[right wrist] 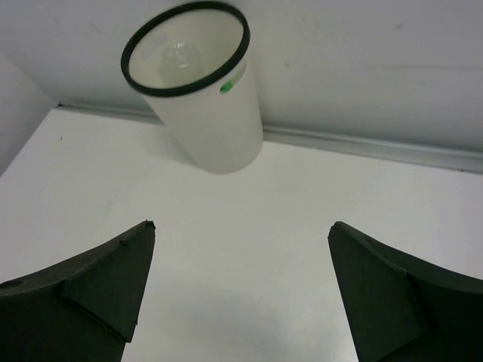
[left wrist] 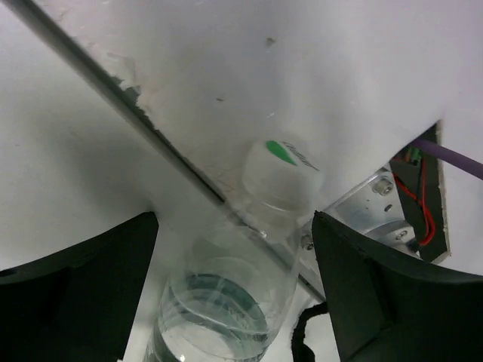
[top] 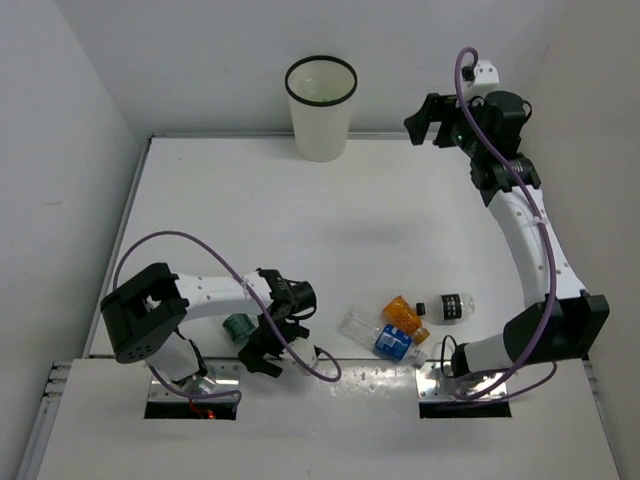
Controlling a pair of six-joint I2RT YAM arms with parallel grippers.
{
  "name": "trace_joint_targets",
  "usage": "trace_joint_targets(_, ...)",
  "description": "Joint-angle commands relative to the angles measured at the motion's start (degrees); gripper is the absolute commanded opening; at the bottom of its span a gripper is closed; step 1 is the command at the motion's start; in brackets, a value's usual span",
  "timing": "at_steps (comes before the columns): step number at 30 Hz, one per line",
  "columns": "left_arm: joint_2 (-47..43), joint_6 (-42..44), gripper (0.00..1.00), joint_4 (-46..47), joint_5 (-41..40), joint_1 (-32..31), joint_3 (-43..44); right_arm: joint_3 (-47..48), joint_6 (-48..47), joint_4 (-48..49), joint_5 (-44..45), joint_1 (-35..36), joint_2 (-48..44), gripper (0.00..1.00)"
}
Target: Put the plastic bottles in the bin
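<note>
The white bin (top: 320, 120) with a black rim stands at the back of the table and also shows in the right wrist view (right wrist: 215, 113). My left gripper (top: 262, 350) is low at the front left, its fingers (left wrist: 98, 279) spread on either side of the clear green-labelled bottle (left wrist: 226, 302), whose white cap (left wrist: 281, 177) points at the table's front edge. That bottle shows in the top view (top: 239, 328). The orange bottle (top: 403, 313), blue-labelled bottle (top: 382, 336) and dark-labelled bottle (top: 450, 307) lie front centre. My right gripper (top: 432, 118) is open and empty, high beside the bin.
The table's front edge strip (left wrist: 113, 87) and the left arm's metal base plate with red wires (left wrist: 411, 204) lie just beyond the bottle cap. Walls close in at the back and both sides. The right arm (top: 530, 230) arches over the table's right side.
</note>
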Motion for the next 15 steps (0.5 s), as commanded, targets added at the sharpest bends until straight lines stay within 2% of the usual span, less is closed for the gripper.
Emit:
trace_joint_targets(1,1.0,-6.6,0.90,11.5,-6.7,-1.3,-1.8,-2.1,0.6,-2.4,-3.1,-0.4,-5.5,0.95)
trace_joint_targets(2,1.0,-6.6,0.87,13.2,-8.5,-1.3,-3.1,-2.5,0.0,-2.6,-3.1,-0.3,-5.8,0.95)
trace_joint_targets(5,1.0,-7.2,0.65,18.3,-10.3,-1.3,-4.6,-4.5,-0.3,-3.7,-3.4,-0.6,-7.6,0.91)
trace_joint_targets(7,0.3,-7.2,0.53,19.7,-10.9,-0.8,-5.3,-6.2,-0.8,-3.9,-3.3,-0.7,-9.1,0.90)
trace_joint_targets(8,-0.7,-7.2,0.39,19.7,-11.5,-0.1,-5.3,-6.6,-0.8,-3.9,-3.5,-0.8,-9.4,0.90)
trace_joint_targets(10,-2.1,-5.6,0.25,19.7,-11.5,1.8,-2.9,-7.9,-1.8,-4.4,-3.8,-1.3,-11.0,0.90)
trace_joint_targets(12,-4.9,-2.3,0.11,18.9,-9.9,4.6,1.9,-9.5,-2.7,-4.6,-3.9,-1.9,-12.5,0.89)
trace_joint_targets(14,-6.2,0.2,0.08,17.5,-7.8,6.8,7.4,-11.6,-2.9,-5.5,-4.3,-2.9,-13.3,0.88)
trace_joint_targets(15,-6.2,0.9,0.01,16.6,-5.6,9.3,15.0,-12.2,-3.0,-5.9,-4.5,-3.1,-14.3,0.86)
